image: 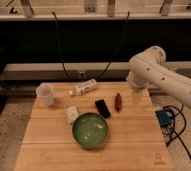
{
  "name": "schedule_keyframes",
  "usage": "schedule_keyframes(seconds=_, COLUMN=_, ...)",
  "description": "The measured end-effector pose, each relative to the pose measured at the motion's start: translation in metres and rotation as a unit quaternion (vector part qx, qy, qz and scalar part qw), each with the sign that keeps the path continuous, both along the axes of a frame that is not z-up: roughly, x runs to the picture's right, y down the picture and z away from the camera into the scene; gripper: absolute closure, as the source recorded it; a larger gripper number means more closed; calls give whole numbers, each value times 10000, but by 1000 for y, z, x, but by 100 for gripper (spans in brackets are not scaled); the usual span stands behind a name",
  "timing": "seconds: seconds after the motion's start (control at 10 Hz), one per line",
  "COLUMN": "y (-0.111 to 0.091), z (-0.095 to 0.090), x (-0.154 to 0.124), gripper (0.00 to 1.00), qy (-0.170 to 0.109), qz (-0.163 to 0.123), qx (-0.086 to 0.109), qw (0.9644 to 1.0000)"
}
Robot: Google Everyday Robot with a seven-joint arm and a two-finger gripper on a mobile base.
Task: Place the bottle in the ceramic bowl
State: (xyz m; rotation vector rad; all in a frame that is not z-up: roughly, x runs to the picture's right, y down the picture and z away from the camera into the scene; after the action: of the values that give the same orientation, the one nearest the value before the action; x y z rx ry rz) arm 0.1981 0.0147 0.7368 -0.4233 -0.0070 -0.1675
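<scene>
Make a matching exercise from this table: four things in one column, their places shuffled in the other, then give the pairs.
Things
1. bottle
2. ceramic bowl
3. cup
4. gripper

Places
A. upright near the middle of the front of the table
B. over the table's rear right part, open, holding nothing
C. upright at the rear left corner
D. lying on its side at the rear edge, just right of the cup

Pairs: 1-D, 2-A, 3-C, 4-B
</scene>
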Motion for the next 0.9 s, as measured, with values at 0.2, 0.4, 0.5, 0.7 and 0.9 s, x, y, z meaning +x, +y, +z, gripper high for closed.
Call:
schedule_keyframes(seconds=0.2, y=-10, z=9, x=-13, gripper=20, qy=-113, qz=-133, qx=67, qw=9998)
schedule_keyframes(seconds=0.4, y=-26, z=22, x=-35, gripper=20, qy=-284, qz=-303, qx=130, qw=9991)
schedule_keyframes(seconds=0.5, y=-28, z=24, x=-35, gripper=20, qy=-314, qz=-354, qx=155, qw=9988)
schedule_keyframes(seconds=0.7, y=-37, z=32, x=-51, gripper=20, qy=-433, qz=-496, qx=199, qw=9976)
schedule_keyframes(seconds=0.9, y=-48, z=41, x=-66, gripper=20, qy=-515, qz=-609, qx=245, qw=9965)
